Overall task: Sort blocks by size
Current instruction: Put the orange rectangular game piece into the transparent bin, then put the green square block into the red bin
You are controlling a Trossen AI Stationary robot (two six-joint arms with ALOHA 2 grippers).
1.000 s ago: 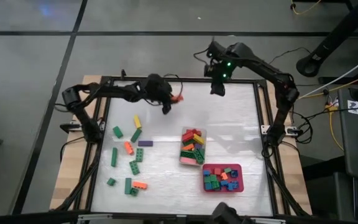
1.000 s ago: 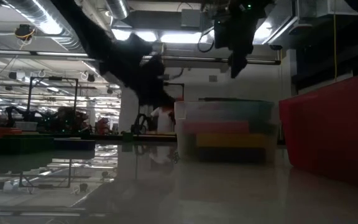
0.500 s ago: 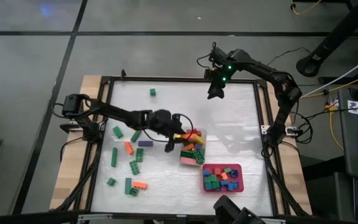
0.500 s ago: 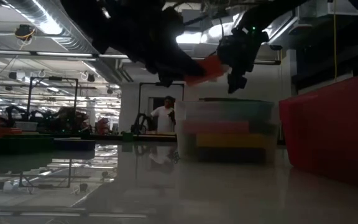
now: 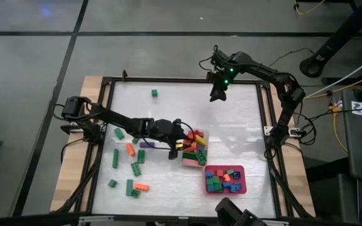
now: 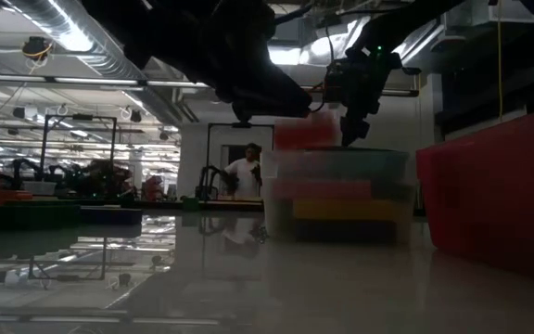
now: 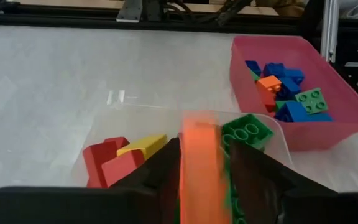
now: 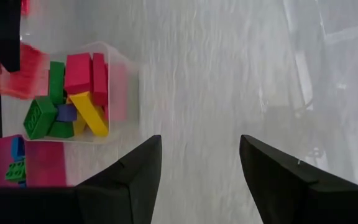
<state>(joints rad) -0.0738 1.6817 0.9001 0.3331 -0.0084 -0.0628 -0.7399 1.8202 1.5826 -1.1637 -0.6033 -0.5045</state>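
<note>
The left gripper (image 5: pixel 182 139) is above the left edge of the clear tub (image 7: pixel 272 134), and an orange block (image 7: pixel 199 168) shows blurred between its fingers (image 7: pixel 253 171), which stand a little apart; I cannot tell if they grip it or have let it go. The tub holds long red, yellow and green blocks, the red tray (image 5: pixel 241 183) just beside it holds short ones, and more blocks (image 5: pixel 131 164) lie loose on the table (image 5: pixel 231 125) on the left side. The right gripper (image 5: pixel 216 93) hangs over the far part of the table with its fingers apart and holds nothing.
</note>
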